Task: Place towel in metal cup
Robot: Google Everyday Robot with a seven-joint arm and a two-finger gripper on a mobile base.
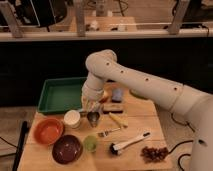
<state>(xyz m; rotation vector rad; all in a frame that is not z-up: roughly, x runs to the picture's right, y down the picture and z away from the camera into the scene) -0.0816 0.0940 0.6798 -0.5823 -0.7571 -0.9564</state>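
Here, one gripper (93, 107) at one metal cup (93, 119), grip unreadable, one orange bowl (48, 131), one maroon bowl (67, 148)

small grey metal cup (93, 118), upright, mouth up, just below the hand (92, 106)

No legible text, label, brand, number or sign appears on any item on the worktop (145, 126) or in the background. The pincer (92, 106), positioned just over the cup (93, 119) beside the tray (50, 95), carries no readable marking.
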